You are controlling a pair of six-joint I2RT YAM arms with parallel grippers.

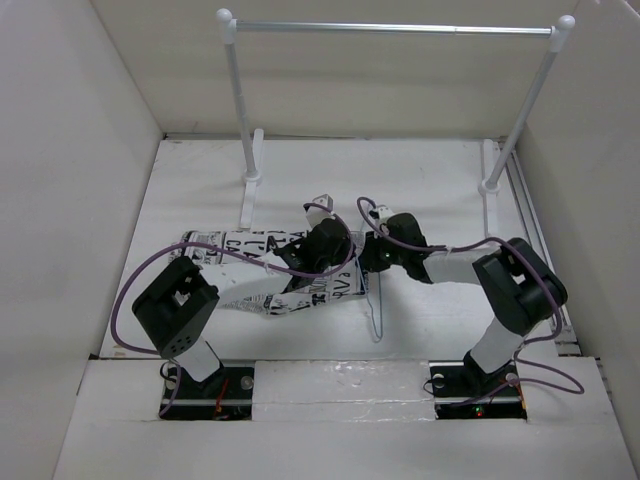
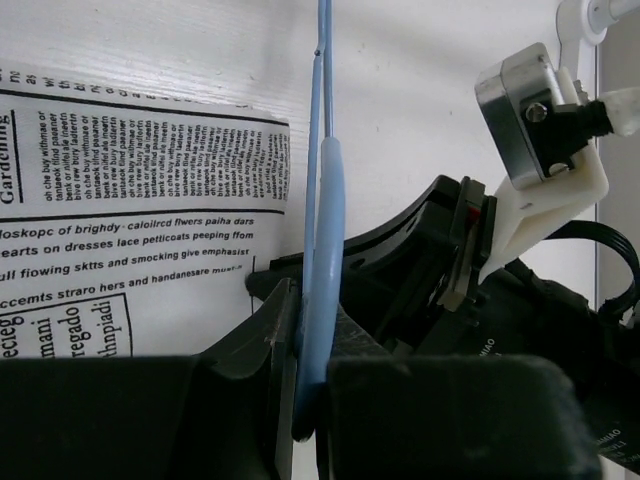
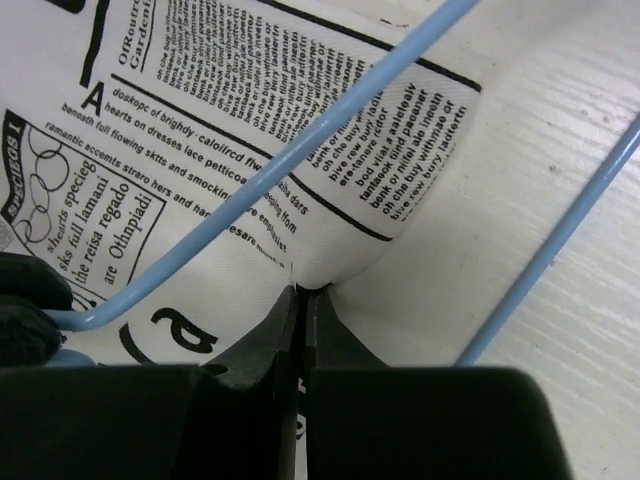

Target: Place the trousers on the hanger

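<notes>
The newspaper-print trousers (image 1: 270,270) lie flat across the middle of the table. The pale blue wire hanger (image 1: 376,300) lies at their right end, one rounded end toward the near edge. My left gripper (image 1: 328,240) is shut on the hanger's wire (image 2: 322,260) right beside the trousers' edge (image 2: 140,200). My right gripper (image 1: 372,256) is shut on a fold of the trousers' cloth (image 3: 330,150), with a hanger wire (image 3: 270,170) running across the cloth above it. The two grippers are close together.
A white-posted rack with a silver rail (image 1: 390,28) stands at the back; its feet (image 1: 250,180) rest on the table. White walls enclose the table on the left, right and back. The right arm's body (image 2: 540,330) fills the right of the left wrist view.
</notes>
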